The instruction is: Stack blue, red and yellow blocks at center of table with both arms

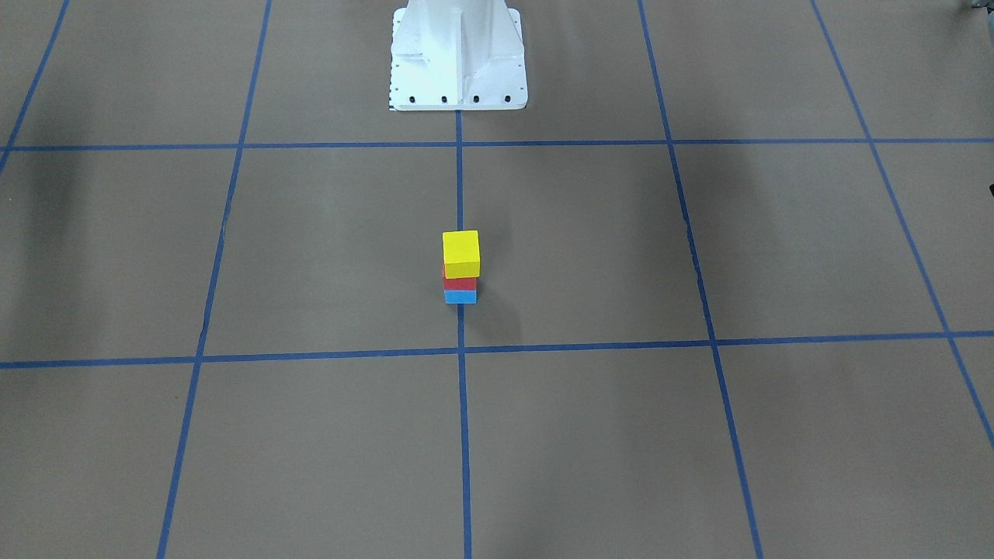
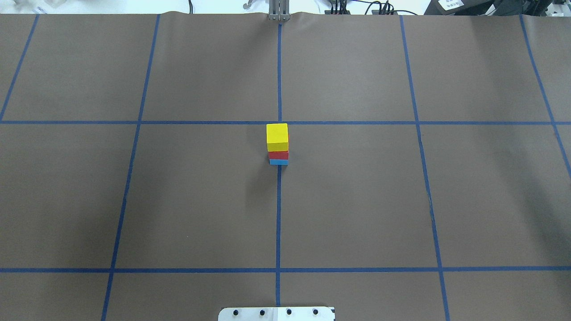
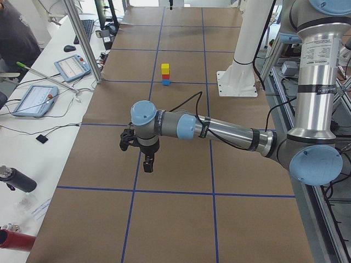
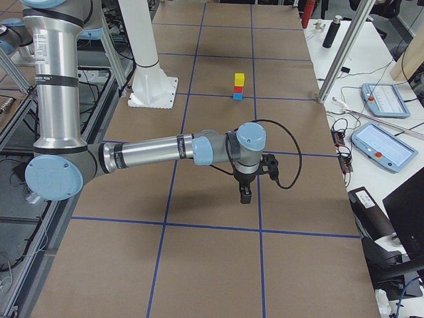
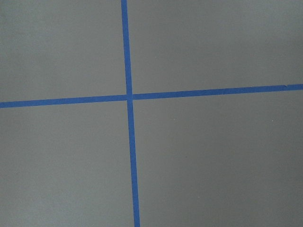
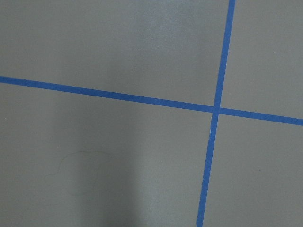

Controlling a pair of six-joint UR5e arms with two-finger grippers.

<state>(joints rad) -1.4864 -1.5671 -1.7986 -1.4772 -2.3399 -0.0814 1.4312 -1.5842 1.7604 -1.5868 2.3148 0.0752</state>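
Observation:
The three blocks stand as one tower on the table (image 2: 357,200), on its centre tape line: the yellow block (image 2: 277,137) on top, the red block (image 2: 278,155) under it, the blue block (image 2: 278,162) at the bottom. The front view shows the same order: yellow (image 1: 460,252), red (image 1: 459,282), blue (image 1: 460,296). Nothing touches the tower. My left gripper (image 3: 148,164) hangs far from it over the table's left end. My right gripper (image 4: 245,195) hangs over the right end. Both show only in the side views, so I cannot tell whether either is open or shut.
The white bolted pedestal (image 1: 458,58) stands behind the tower at the robot's side. Beside the table's far long edge there are metal posts (image 3: 82,41), tablets (image 3: 34,98) and cables on a white bench. A person (image 3: 13,33) sits at the bench's far end.

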